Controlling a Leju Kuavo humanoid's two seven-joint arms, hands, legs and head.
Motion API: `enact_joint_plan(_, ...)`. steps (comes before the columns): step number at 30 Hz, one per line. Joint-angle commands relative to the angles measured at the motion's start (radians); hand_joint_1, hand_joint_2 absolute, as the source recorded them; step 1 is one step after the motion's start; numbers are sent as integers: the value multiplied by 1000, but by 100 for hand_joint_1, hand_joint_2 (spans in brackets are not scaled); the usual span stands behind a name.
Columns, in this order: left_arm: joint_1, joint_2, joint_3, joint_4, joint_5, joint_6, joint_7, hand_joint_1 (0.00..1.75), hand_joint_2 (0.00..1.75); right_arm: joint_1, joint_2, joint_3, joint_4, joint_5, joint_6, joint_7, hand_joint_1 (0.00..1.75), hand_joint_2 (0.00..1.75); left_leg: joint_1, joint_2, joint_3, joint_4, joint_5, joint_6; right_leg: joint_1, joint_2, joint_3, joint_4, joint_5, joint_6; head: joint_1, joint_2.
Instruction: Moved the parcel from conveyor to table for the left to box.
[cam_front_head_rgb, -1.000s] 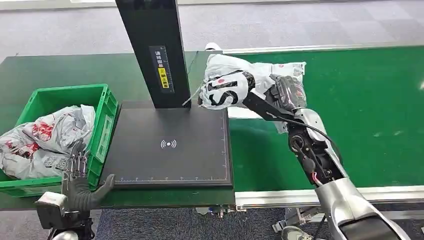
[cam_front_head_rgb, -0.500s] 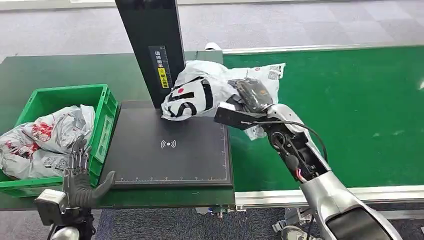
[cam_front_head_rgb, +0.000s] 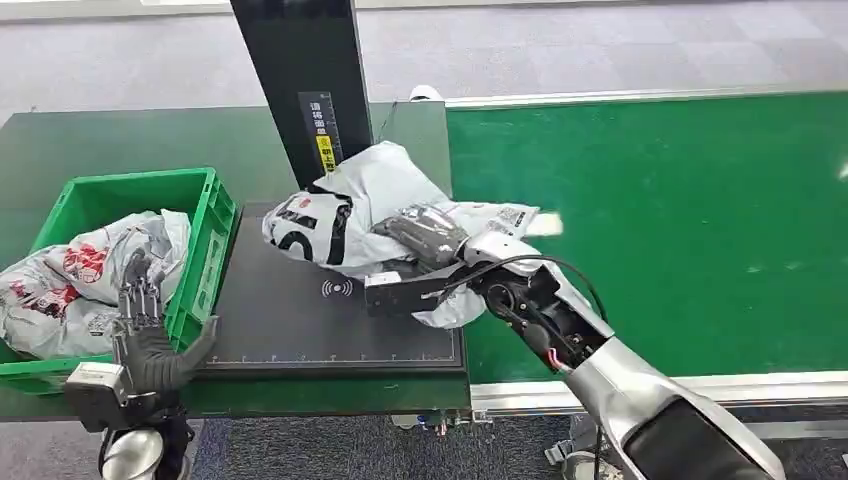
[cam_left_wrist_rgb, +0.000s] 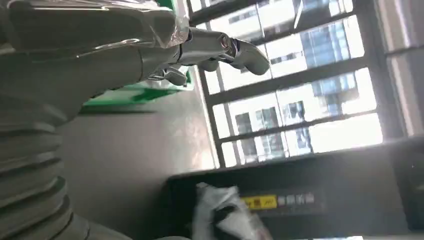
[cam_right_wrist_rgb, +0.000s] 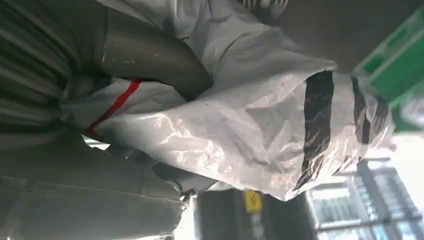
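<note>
While the right hand (cam_front_head_rgb: 425, 235) grips the parcel (cam_front_head_rgb: 345, 205), a white and grey plastic mailing bag with bold black lettering, we record the bag lying over the black scanner plate (cam_front_head_rgb: 300, 320), its bulk toward the plate's 12 to 1 o'clock corner and one end trailing past the plate's 3 o'clock edge onto the green conveyor (cam_front_head_rgb: 680, 200). Whether the bag rests fully on the plate or is partly held up, we cannot tell. In the right wrist view the thick grey thumb (cam_right_wrist_rgb: 150, 55) presses into the crinkled plastic of the parcel (cam_right_wrist_rgb: 240, 135), so we log the hand as closed around the bag. The black upright column (cam_front_head_rgb: 300, 90), carrying a yellow label, stands at the plate's 12 o'clock edge, just beside the parcel. The left hand (cam_front_head_rgb: 150, 335) stands near the plate's 8 o'clock corner, fingers apart and pointing up, thumb out to the side, holding nothing; the left wrist view confirms the fingers (cam_left_wrist_rgb: 235, 47) spread in free air. Just beside that hand, at the plate's 9 o'clock side, sits the green crate (cam_front_head_rgb: 205, 230), which contains other grey printed bags (cam_front_head_rgb: 95, 275). The plate and crate share a dark green table (cam_front_head_rgb: 120, 140).
</note>
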Motion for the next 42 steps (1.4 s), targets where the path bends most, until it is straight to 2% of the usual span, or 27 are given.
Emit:
enact_joint_plan(1, -50, -9, 11, 86, 53, 48, -2, 0, 175, -67, 17, 191, 161, -23, 26, 8, 175, 175, 0, -1, 2, -1, 0, 3, 1, -2, 2, -1, 0, -3, 0, 0)
enact_joint_plan(14, -79, -2, -24, 125, 83, 63, -1, 0, 175, -111, 34, 315, 226, -99, 193, -27, 175, 175, -1, -2, 1, 0, 0, 2, 0, -2, 1, 0, 0, -2, 0, 0)
enact_joint_plan(20, -69, -4, -25, 114, 86, 62, 7, 0, 175, -120, 38, 341, 249, -117, 180, -15, 175, 175, 0, -1, 1, -1, 0, 2, 0, -2, 2, -1, 0, -2, 0, 0)
enact_joint_plan(28, -47, -7, -30, 99, 84, 55, 12, 0, 175, -125, 28, 343, 283, -104, 80, 17, 175, 175, -1, -1, 1, 0, 0, 2, 0, -1, 1, 0, 0, -2, 0, 0)
enact_joint_plan(29, -47, -8, -30, 100, 84, 55, 12, 0, 175, -125, 26, 342, 284, -104, 79, 16, 120, 175, 0, -2, 2, -1, 1, 3, 1, -3, 2, -2, 0, -3, 0, 0)
enact_joint_plan(30, -47, -8, -31, 104, 85, 54, 12, 0, 175, -122, 22, 335, 283, -105, 64, 13, 30, 175, 0, -2, 1, 0, 0, 2, 0, -2, 1, -1, 0, -2, 0, 0)
enact_joint_plan(31, -46, -7, -31, 104, 85, 53, 12, 0, 175, -118, 18, 325, 280, -106, 47, 10, 0, 175, 0, -3, 2, -1, 1, 4, 1, -4, 3, -2, 0, -4, 0, 0)
enact_joint_plan(42, -24, -4, -28, 88, 82, 47, 11, 0, 175, -73, -2, 213, 215, -108, -128, -31, 0, 175, 0, -3, 2, -1, 0, 4, 1, -3, 3, -2, 0, -4, 0, 0)
